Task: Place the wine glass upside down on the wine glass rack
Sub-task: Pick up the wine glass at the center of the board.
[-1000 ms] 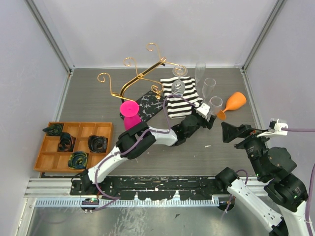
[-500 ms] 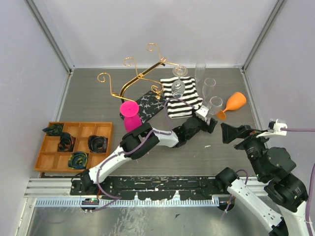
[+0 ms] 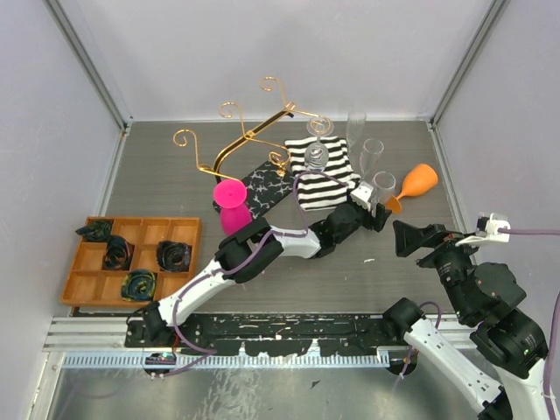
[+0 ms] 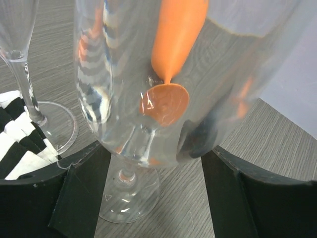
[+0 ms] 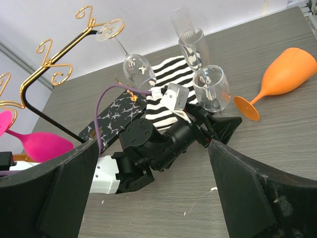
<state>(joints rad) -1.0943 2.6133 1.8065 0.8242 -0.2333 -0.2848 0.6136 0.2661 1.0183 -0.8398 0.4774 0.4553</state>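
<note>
The clear stemmed wine glass [image 4: 148, 89] stands upright on its foot on the grey table [image 3: 175, 175], just beside a corner of the black-and-white striped cloth [image 3: 328, 179]. It looks light and stiff, but thin-walled, smooth and easy to break or let slip. The low part of the bowl, or the stem just under it, is probably the safest hold, with gentle pressure only.

The left gripper [image 4: 151, 163] has its jaws spread on either side of that lower bowl. Whether they press the glass cannot be told.

An orange goblet [image 3: 413, 185] lies on its side right behind the glass, and two tall clear flutes [image 3: 372, 157] stand near.

The gold wire rack [image 3: 249, 136], with its marbled black base, is well apart to the left. A second clear glass [image 5: 136, 69] already hangs on it, bowl down.

The right gripper [image 3: 404, 238] is wide open and empty, apart from everything.

No brand, label or writing can be read anywhere.
</note>
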